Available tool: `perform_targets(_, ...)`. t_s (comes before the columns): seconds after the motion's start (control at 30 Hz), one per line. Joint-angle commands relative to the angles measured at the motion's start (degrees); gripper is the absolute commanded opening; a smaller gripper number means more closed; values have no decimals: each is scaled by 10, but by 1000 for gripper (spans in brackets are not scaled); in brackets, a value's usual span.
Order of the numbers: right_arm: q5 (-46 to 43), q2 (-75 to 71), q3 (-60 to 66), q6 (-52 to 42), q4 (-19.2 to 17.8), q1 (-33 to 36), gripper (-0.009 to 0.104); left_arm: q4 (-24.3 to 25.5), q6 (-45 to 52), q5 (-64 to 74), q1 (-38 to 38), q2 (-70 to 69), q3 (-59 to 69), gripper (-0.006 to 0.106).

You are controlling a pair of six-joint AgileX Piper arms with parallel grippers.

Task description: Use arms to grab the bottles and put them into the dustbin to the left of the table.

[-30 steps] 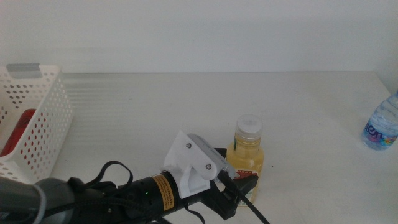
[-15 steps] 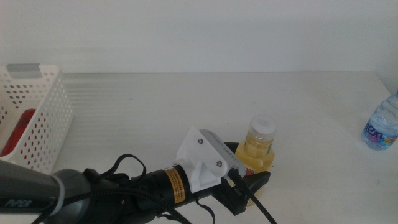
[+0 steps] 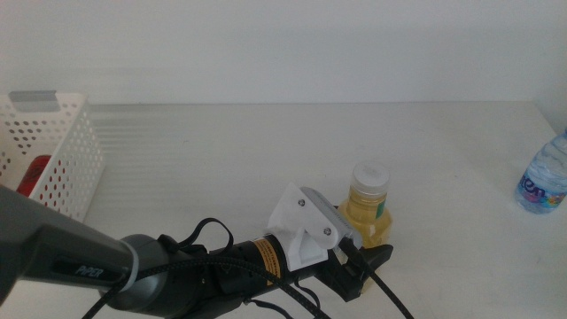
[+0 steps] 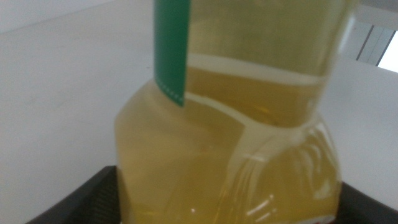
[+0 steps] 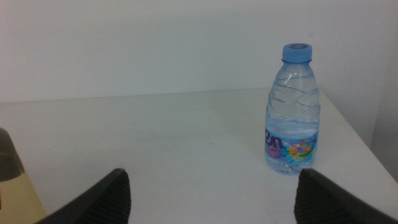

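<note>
The yellow juice bottle (image 3: pixel 369 211) with a white cap stands upright at the table's front middle. My left gripper (image 3: pixel 365 262) comes in from the left and is open around its lower body. In the left wrist view the bottle (image 4: pixel 230 124) fills the space between the jaws of this gripper (image 4: pixel 224 208). The clear water bottle (image 3: pixel 542 177) with a blue cap stands at the far right edge. It stands ahead of my open right gripper (image 5: pixel 211 193), a little to one side, as the water bottle (image 5: pixel 293 118). A red can (image 3: pixel 31 174) shows through the dustbin's open top.
The white perforated dustbin (image 3: pixel 66 151) stands at the left edge of the table (image 3: pixel 266 151). The left arm's white housing (image 3: pixel 306 232) and black cable lie low along the front.
The left gripper and the yellow bottle have shifted together to the right, and the arm has stretched further into view. The water bottle and dustbin have stayed put.
</note>
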Motion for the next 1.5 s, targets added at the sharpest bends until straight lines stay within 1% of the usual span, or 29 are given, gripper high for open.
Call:
perform_targets(0.0,-44,-16,-5,-5,-2,-3,70,-25,-2,-51,0,-21,-16,90)
perform_targets(0.13,-44,-16,-5,-5,-2,-3,70,-42,-2,-56,-2,-21,-14,90)
perform_targets(0.37,-44,-16,-5,-5,-2,-3,70,-41,1,-71,-2,-20,-11,90)
perform_targets(0.43,-44,-16,-5,-5,-2,-3,70,-43,7,-73,-2,-20,-11,88)
perform_targets(0.5,-44,-16,-5,-5,-2,-3,70,-43,9,-73,-2,-20,-11,82)
perform_targets(0.57,-44,-16,-5,-5,-2,-3,70,-43,9,-73,-2,-20,-11,73)
perform_targets(0.63,-44,-16,-5,-5,-2,-3,70,-43,8,-73,-2,-20,-11,61)
perform_targets(0.73,-44,-16,-5,-5,-2,-3,70,-43,7,-70,-2,-20,-11,38)
perform_targets(0.77,-44,-16,-5,-5,-2,-3,70,-43,6,-62,-2,-20,-11,20)
perform_targets(0.83,-44,-16,-5,-5,-2,-3,70,-49,6,-54,-2,-20,-11,2)
perform_targets(0.87,-44,-16,-5,-5,-2,-3,70,-52,6,-50,-2,-20,-11,-5)
perform_targets(1.0,-44,-16,-5,-5,-2,-3,70,-47,5,-11,-2,-37,-11,-5)
perform_targets(1.2,-44,-16,-5,-5,-2,-3,70,-11,-19,104,-2,-130,-11,-5)
perform_targets(1.37,-44,-16,-5,-5,-2,-3,70,-11,-21,231,-1,-217,-11,-5)
perform_targets(1.47,-44,-16,-5,-5,-2,-3,70,-11,-21,282,-1,-254,-12,-5)
